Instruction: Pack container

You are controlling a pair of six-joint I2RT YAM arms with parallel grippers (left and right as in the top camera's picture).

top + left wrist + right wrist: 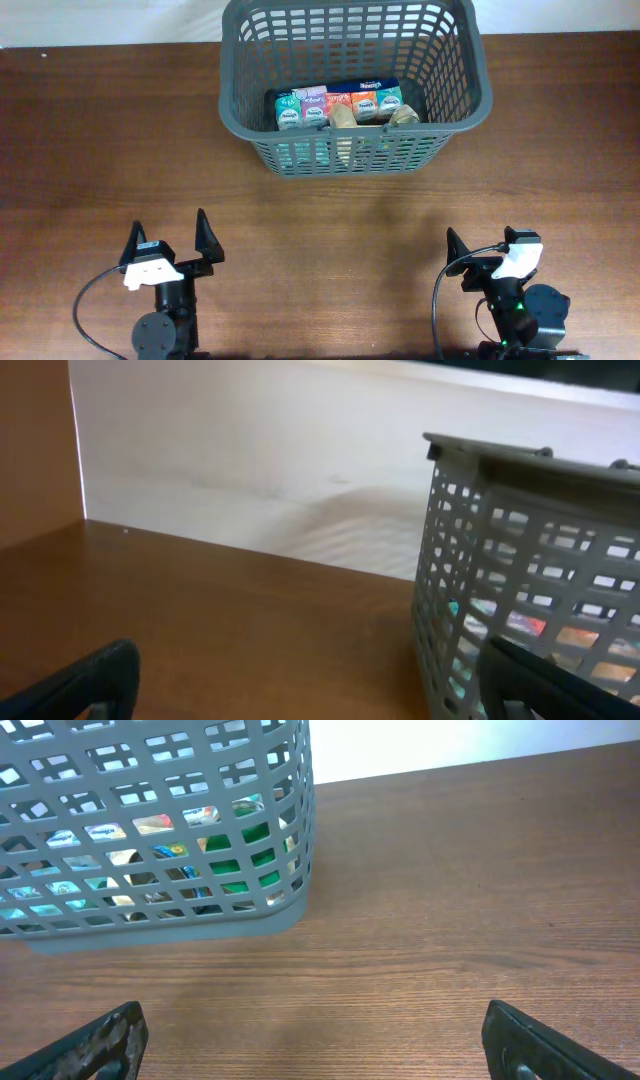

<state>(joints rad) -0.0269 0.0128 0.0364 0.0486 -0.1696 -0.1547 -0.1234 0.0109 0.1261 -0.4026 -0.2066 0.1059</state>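
The container, a large dark grey slotted basket (352, 80), stands at the far middle of the wooden table. Inside it lies a row of colourful small cartons (338, 108) and a brownish item (343, 118). The basket also shows in the left wrist view (530, 570) at the right and in the right wrist view (150, 830) at the upper left. My left gripper (168, 245) is open and empty at the near left. My right gripper (485, 245) is open and empty at the near right. Both are well short of the basket.
The brown wooden table (100, 150) ends at a white wall or surface along the far edge (110, 20). No loose items show on the table outside the basket.
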